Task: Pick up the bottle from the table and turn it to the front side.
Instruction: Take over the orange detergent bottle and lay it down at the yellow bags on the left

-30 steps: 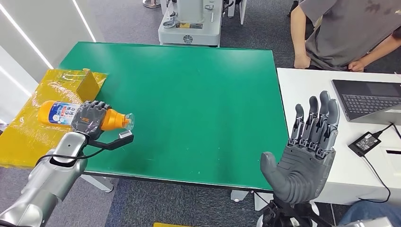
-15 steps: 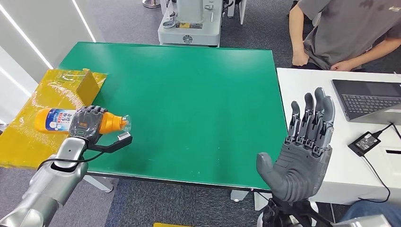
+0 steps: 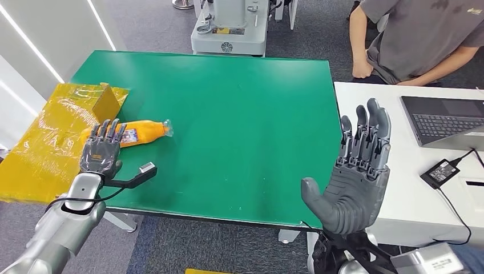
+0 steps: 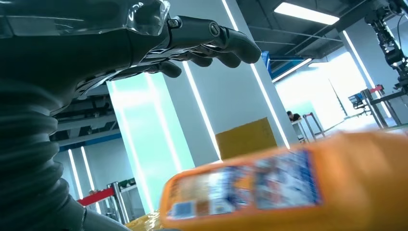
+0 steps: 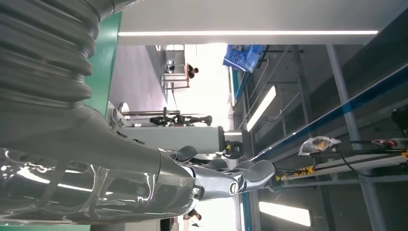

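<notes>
1. Head view: the orange bottle (image 3: 132,132) lies on its side at the left edge of the green worktop (image 3: 228,125), its clear-capped end pointing right and its other end reaching over the yellow wrapped sheet (image 3: 51,131).
2. The left hand (image 3: 100,149) sits just on the near side of the bottle with its fingers spread and straight, their tips over the bottle's labelled middle; it grips nothing.
3. Whether the fingertips touch the bottle cannot be told from this view.
4. Left wrist view: the bottle (image 4: 308,187) shows close and blurred, its blue and white label turned toward the camera, with the dark fingers (image 4: 211,41) stretched out above it and a gap between them.
5. The right hand (image 3: 351,171) is raised over the near right corner of the green worktop, palm open, fingers upright and apart, holding nothing.
6. A small yellow box (image 3: 105,100) stands on the sheet just beyond the bottle.
7. To the right, a white desk (image 3: 371,100) carries a laptop (image 3: 445,120) and a black power adapter (image 3: 442,171); a seated person (image 3: 416,37) in a grey shirt is at its far side.
</notes>
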You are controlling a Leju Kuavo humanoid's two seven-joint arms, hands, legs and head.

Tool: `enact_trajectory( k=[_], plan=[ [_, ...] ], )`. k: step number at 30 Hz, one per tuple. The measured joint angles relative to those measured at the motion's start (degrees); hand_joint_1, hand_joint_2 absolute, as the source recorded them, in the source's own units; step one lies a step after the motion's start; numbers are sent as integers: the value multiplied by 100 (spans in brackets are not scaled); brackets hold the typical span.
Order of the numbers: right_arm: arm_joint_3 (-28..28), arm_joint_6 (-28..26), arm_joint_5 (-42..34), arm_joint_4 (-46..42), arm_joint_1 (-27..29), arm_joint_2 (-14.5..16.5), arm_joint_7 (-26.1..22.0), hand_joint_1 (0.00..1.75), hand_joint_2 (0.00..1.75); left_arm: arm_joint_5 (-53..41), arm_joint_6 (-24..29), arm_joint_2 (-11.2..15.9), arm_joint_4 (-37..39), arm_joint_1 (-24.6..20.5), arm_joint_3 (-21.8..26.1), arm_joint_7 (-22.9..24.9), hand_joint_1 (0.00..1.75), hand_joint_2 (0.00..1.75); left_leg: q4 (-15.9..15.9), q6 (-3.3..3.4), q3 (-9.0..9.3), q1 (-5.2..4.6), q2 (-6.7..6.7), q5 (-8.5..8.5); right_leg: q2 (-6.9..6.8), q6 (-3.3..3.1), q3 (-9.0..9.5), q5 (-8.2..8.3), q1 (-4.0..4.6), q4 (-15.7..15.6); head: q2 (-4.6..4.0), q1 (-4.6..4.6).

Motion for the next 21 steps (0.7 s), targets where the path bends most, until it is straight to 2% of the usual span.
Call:
enact_trajectory(
  k=[6,11,14,16,18,20,21],
  plan=[
    [-2,63,-1,76,-45,0,1,0,175,23,164,-28,0,81,125,84,0,175,0,0,0,0,0,0,0,0,0,0,0,0,0,0],
    [-11,138,4,132,-72,0,1,0,175,146,935,-74,-37,177,398,32,0,175,1,0,1,0,1,0,1,0,-1,0,0,-1,0,-1],
    [-21,151,13,148,-77,0,0,0,175,178,1278,-197,-523,376,844,-324,0,175,2,0,1,-1,4,0,5,0,-4,0,-2,-2,0,-1],
    [-26,140,16,154,-81,0,-1,0,175,217,1327,-426,-1206,559,1417,-1071,0,175,4,0,0,-3,4,0,5,1,-5,1,-4,-4,0,0],
    [-26,125,16,170,-96,1,0,0,175,451,1358,-801,-1921,656,2227,-2253,0,175,5,0,-1,-4,7,-1,7,2,-5,2,-5,-4,0,2],
    [-26,91,4,192,-116,2,1,0,175,1233,1381,-1195,-2459,650,3036,-3330,0,175,5,0,2,-6,12,-4,12,3,-3,4,-8,-4,0,1],
    [-25,67,-11,205,-132,2,1,0,175,1983,1384,-1374,-2664,638,3339,-3685,0,175,5,1,3,-6,14,-5,14,4,-2,5,-8,-4,0,0]
  ],
)
